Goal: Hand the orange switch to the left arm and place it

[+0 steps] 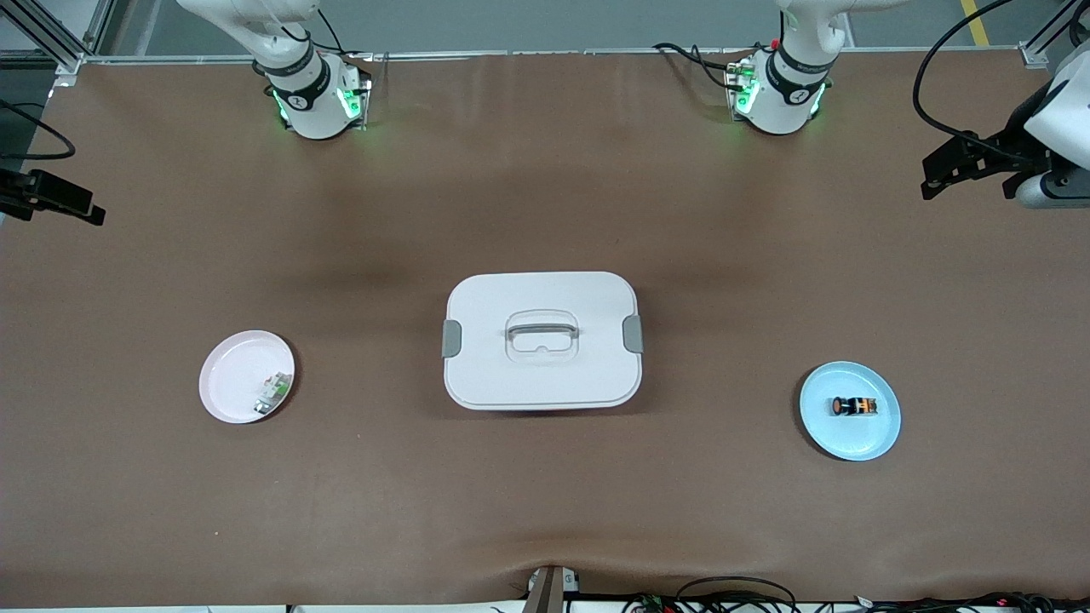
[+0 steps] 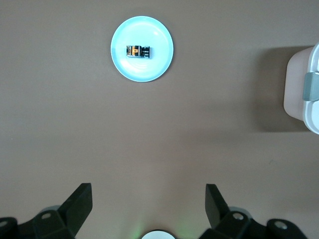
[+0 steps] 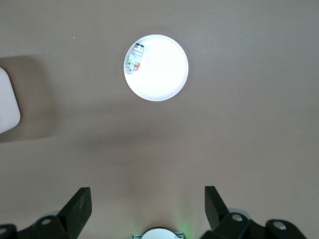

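The orange switch (image 1: pixel 853 406) lies on the blue plate (image 1: pixel 877 438) at the left arm's end; both grippers, left (image 2: pixel 149 201) and right (image 3: pixel 148 201), hang spread and holding nothing above the table; this fits placed or awaiting pickup.

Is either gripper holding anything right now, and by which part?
Nothing is held. The left gripper and right gripper are both open, up over bare table. The orange switch lies on the blue plate.

A robotics lab: aluminium framing (image 1: pixel 51 38), loose cables (image 1: pixel 945 77) and a paper-covered table (image 1: pixel 545 511).
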